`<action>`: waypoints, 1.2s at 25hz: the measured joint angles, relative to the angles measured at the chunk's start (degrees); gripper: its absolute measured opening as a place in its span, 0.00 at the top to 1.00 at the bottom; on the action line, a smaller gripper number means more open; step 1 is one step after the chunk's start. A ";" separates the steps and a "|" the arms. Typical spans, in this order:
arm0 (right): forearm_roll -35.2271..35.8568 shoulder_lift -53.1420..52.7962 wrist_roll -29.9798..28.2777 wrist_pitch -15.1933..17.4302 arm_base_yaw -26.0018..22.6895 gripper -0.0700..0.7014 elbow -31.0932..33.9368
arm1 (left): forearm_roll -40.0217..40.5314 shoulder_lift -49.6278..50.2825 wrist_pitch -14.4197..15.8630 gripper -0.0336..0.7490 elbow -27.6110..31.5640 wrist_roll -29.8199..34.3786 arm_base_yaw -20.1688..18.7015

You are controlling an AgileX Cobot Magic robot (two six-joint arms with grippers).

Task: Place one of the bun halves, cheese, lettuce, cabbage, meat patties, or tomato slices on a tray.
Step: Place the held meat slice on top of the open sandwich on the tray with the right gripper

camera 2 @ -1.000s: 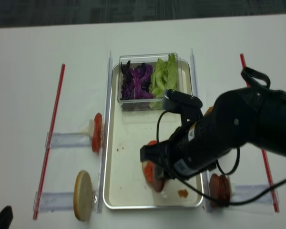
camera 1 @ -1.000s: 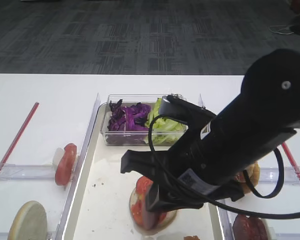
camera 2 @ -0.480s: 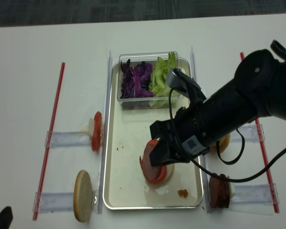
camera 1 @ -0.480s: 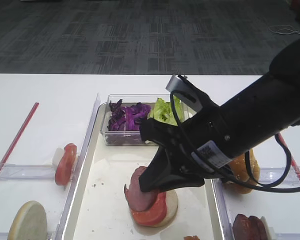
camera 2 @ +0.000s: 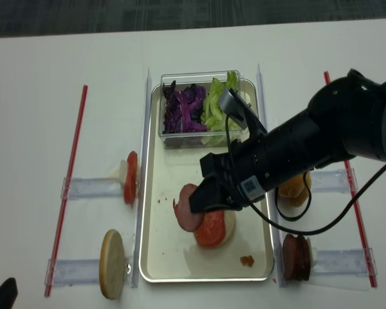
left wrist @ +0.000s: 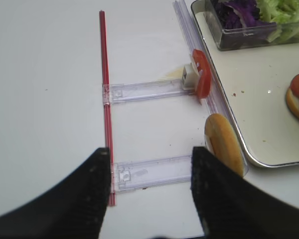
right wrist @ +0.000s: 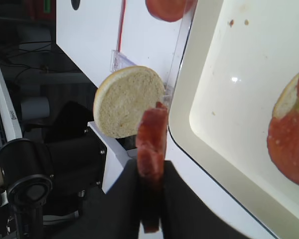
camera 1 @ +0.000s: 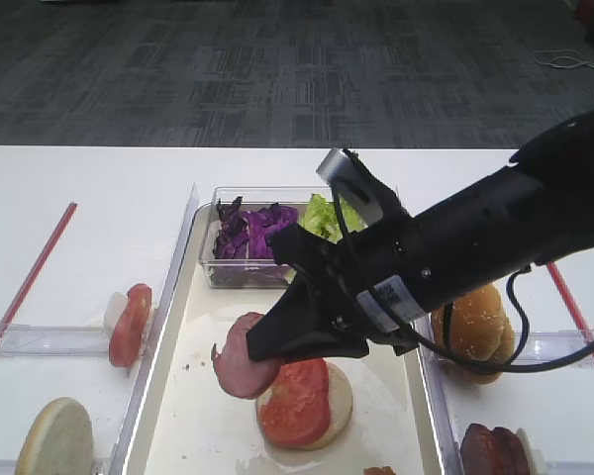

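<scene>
Meat patty now left of tomato slice

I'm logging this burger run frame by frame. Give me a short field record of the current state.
held item: meat patty in the right end effector, shut on it
patty position: above the tray, left of the stack
stack on tray: tomato slice on a pale bun half
clear box: cabbage and lettuce
left end effector: open, away from the tray
</scene>
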 joint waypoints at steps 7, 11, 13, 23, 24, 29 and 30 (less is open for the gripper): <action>12.55 2.45 -14.79 1.75 -4.10 0.76 8.57 | 0.00 0.00 0.00 0.51 0.00 0.00 0.00; 14.47 3.44 -17.46 2.05 -5.46 0.76 9.37 | 0.00 0.00 0.00 0.51 0.00 0.00 0.00; 14.57 3.95 -17.71 0.95 -5.54 0.76 9.37 | 0.00 0.00 0.00 0.51 0.00 0.00 0.00; 15.23 6.07 -17.79 -4.31 -5.60 0.76 9.49 | 0.00 0.00 0.00 0.51 0.00 0.00 0.00; 15.52 6.68 -17.79 -3.90 -5.60 0.76 9.49 | 0.00 0.00 0.00 0.51 0.00 0.00 0.00; 16.67 10.51 -17.92 -0.25 -5.60 0.76 9.49 | 0.00 0.00 0.00 0.51 0.00 0.00 0.00; 17.03 11.43 -18.15 0.36 -5.60 0.76 9.49 | 0.00 0.00 0.00 0.51 0.00 0.00 0.00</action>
